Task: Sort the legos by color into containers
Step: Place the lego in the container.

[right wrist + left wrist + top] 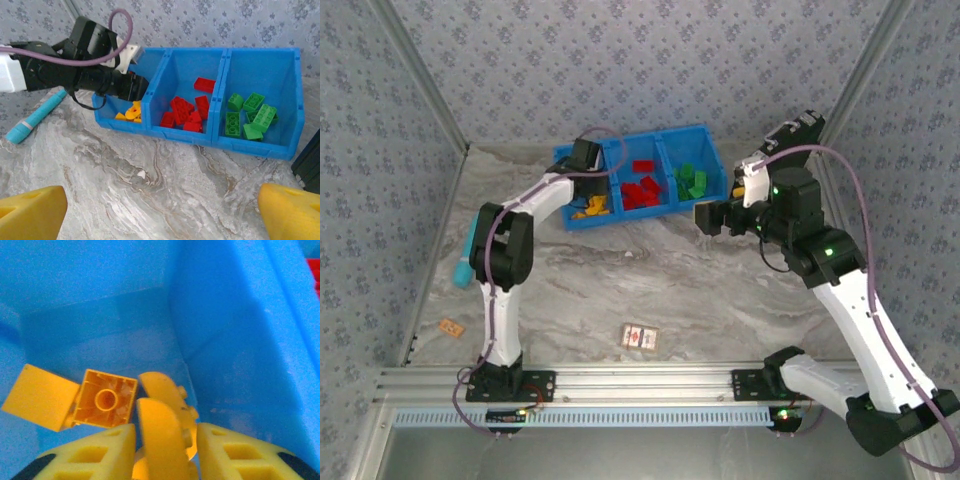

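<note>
L gripper (165,437) flanks 1 yellow lego (159,422), hold unclear; R gripper (160,212) wide, empty; at least 6 greens (250,117).

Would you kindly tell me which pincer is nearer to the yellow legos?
Left. The left pincer sits inside the blue tray, right at the yellow legos; the right pincer hovers apart, over the table.
</note>
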### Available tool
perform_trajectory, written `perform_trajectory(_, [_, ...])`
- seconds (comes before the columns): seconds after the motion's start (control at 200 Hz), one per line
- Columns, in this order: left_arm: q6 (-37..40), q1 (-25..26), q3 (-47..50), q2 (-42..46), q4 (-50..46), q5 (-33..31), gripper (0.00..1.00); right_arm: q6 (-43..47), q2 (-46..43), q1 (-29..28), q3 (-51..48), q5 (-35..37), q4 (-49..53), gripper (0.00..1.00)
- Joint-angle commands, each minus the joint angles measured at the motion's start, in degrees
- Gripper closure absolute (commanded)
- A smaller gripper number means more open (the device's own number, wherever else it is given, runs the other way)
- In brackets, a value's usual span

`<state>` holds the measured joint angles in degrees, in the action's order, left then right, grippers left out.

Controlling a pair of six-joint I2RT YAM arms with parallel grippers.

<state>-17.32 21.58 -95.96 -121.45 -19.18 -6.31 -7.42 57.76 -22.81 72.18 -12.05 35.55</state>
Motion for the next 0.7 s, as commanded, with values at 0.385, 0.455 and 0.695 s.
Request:
perform_trajectory(0.385, [1.76, -0.33, 1.25, 11.08, 1.47, -0.62, 0.52, 1.07, 5.5, 3.58, -3.36, -5.5, -7.85, 0.0])
perform_trajectory(0.455, [2.28, -0.06, 4.38, 16.02, 2.17, -1.21, 0.52, 1.89, 6.0, 3.65, -5.93, -4.61, -8.22, 0.0])
perform_trajectory(0.695, [8.18, 0.31, 18.65, 35.83, 4.02, -7.61, 0.45, 4.31, 5.96, 4.61, -7.67, -2.74, -7.7, 0.0])
